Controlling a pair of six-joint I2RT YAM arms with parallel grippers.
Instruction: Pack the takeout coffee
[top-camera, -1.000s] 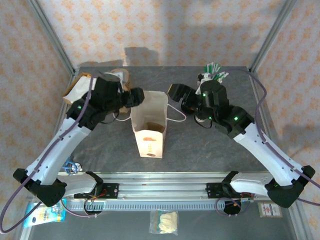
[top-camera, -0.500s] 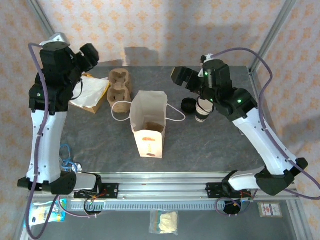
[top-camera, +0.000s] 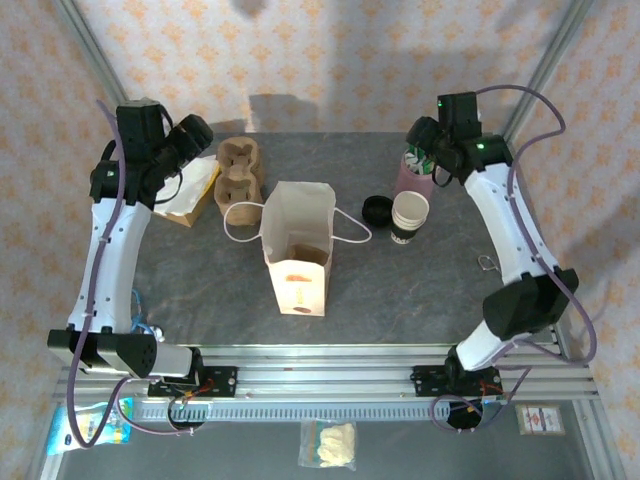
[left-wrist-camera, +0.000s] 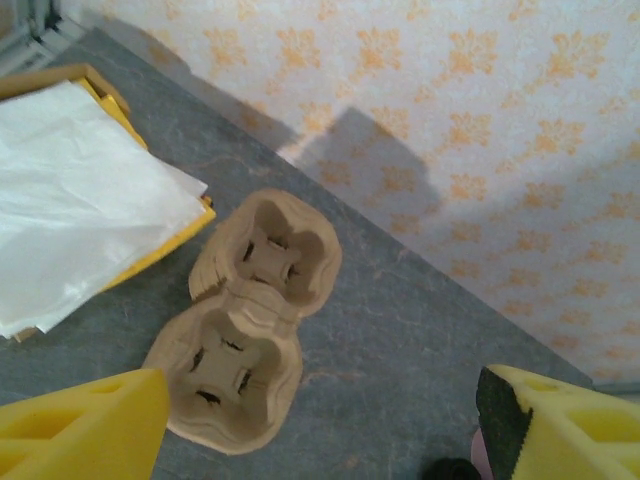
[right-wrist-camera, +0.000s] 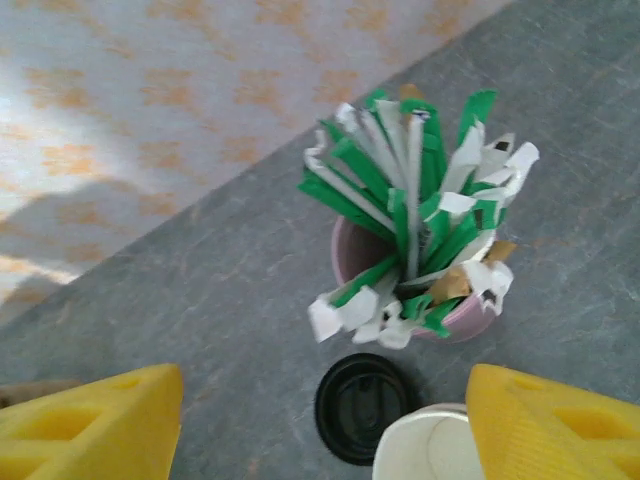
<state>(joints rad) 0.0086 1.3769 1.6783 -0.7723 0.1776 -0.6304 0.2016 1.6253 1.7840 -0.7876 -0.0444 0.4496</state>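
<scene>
Pulled back toward the far corners of the table (top-camera: 420, 290), left gripper (left-wrist-camera: 320, 430) and right gripper (right-wrist-camera: 320, 420) hover spread wide, empty.

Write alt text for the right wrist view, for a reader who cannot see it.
A pinkish cup crammed with green-and-white wrapped sticks stands on a grey table by a patterned wall. Nearer the camera are a loose black lid and the rim of an open white paper cup. The right gripper shows yellow jaws, apart and empty, in the bottom corners.

Overhead view from near side, wrist views high, tilted downward, sharing carrier tray (left-wrist-camera: 250, 330), straw cup (right-wrist-camera: 420, 240)
</scene>
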